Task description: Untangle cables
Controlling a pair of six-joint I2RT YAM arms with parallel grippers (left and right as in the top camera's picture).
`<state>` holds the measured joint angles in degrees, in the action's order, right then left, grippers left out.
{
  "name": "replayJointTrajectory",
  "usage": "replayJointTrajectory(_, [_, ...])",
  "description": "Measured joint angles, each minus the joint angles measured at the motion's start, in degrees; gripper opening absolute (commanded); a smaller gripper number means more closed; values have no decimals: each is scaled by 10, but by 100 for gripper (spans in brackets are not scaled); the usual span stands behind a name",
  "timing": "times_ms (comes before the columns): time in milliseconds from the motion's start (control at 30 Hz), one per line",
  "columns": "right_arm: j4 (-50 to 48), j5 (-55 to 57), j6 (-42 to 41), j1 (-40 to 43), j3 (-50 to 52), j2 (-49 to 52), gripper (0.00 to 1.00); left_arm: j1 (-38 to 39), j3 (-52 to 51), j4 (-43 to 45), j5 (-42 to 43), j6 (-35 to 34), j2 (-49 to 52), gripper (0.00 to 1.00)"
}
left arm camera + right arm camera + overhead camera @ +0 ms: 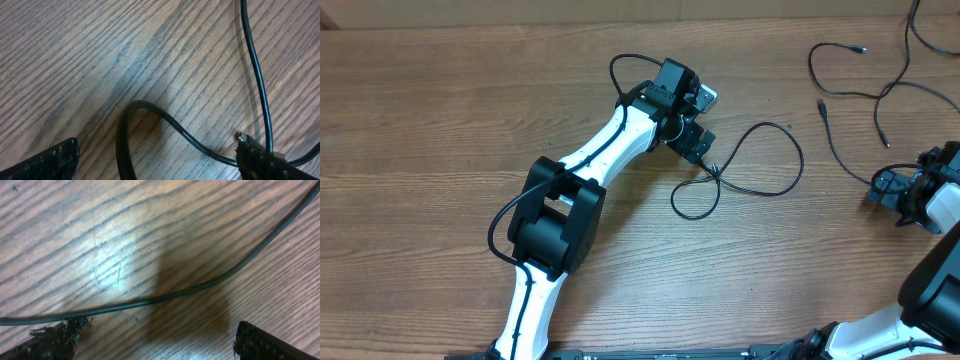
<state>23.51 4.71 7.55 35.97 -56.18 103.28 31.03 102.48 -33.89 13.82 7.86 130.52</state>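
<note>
One thin black cable [719, 180] lies in loops on the wooden table at the centre. My left gripper [703, 152] hangs open over the left end of those loops. In the left wrist view a curved strand of the cable [125, 135] passes between the spread fingers of the left gripper [157, 152], touching neither, and a second strand [256, 70] runs past the right finger [265, 162]. More cables [832, 140] trail across the right side. My right gripper [886, 188] is open over one; this cable [175, 295] crosses just ahead of the right gripper [160, 332].
Two more black cords [840, 48] with small plug ends lie at the far right corner, one running off the table's top edge. The left arm's white links and black elbow [555, 215] stretch diagonally from the bottom left. Bare wood [440, 110] spreads to the left.
</note>
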Motion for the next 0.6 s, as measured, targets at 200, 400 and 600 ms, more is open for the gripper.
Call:
replayJointTrajectory(200, [-62,-11,-1,0,-7,28,100,0,0,0,0,0,0,100])
replayJointTrajectory(400, [-152,-35,-13,0,-30,82,100,0,0,0,0,0,0,100])
replayJointTrajectory(600, [-257,-44,-16,0,-38,128,100,0,0,0,0,0,0,100])
